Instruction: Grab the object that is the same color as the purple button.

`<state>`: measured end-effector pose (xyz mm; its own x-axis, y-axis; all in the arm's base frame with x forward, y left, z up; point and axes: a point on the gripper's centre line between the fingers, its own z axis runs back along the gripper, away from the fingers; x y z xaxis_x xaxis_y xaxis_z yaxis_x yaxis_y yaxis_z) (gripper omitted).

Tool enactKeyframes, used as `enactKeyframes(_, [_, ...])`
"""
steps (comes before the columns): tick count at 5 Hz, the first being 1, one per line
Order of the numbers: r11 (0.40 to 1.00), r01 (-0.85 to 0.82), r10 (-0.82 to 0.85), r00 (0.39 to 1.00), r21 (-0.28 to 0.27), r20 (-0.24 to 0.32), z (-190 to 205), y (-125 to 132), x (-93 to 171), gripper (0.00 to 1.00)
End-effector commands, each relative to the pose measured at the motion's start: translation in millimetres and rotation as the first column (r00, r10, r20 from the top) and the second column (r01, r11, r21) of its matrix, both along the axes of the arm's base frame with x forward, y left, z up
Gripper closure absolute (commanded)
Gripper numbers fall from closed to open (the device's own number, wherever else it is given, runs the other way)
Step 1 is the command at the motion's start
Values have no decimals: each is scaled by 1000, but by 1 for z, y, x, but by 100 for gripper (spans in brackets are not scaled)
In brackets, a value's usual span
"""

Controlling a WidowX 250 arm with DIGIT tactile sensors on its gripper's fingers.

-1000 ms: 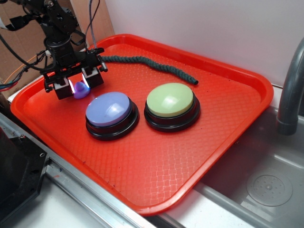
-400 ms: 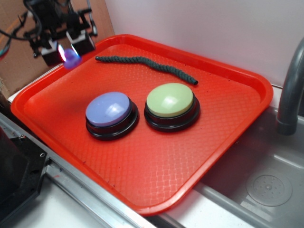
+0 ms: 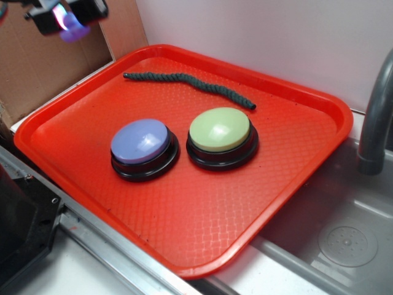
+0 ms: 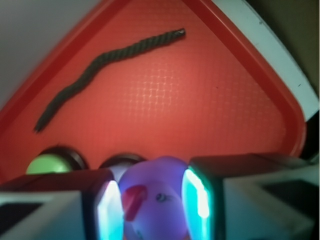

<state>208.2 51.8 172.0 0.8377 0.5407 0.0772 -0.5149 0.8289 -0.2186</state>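
My gripper (image 4: 152, 207) is clamped on the tiny purple rubber duck (image 4: 155, 200), which sits squeezed between my two fingers (image 4: 102, 210) in the wrist view, its red beak and a dark eye turned toward the camera, the finger faces on either side glowing teal. In the exterior view my gripper (image 3: 66, 17) hangs at the top left corner of the picture with the duck (image 3: 73, 29) as a blurred violet blob in it, well above the red tray (image 3: 202, 246) and out past its far left corner, in front of a brown cardboard panel (image 3: 37, 67).

Everything else lies on the tray. Along its far edge runs the dark green rope (image 3: 187, 83), wavy, flat on the textured surface, with bare tray around it. Near the tray's middle stands the purple button (image 3: 140, 141), a lavender-blue dome on a black round base, and just beside it, on the side away from my gripper, the light green button (image 3: 220, 130) of the same build; their bases look nearly touching. In the wrist view the tops of both buttons peep out just above my fingers, the rope (image 4: 105, 62) beyond them.

Off the tray's right edge stand a metal sink (image 3: 344, 239) and a grey faucet pipe (image 3: 376, 117).
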Motion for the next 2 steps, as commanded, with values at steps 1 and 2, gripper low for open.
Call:
enactKeyframes(1, [991,96,-112,978,98,174,34,-11,-15,100])
enactKeyframes(2, [995,73,-79,994,72,78,21,4,-6,100])
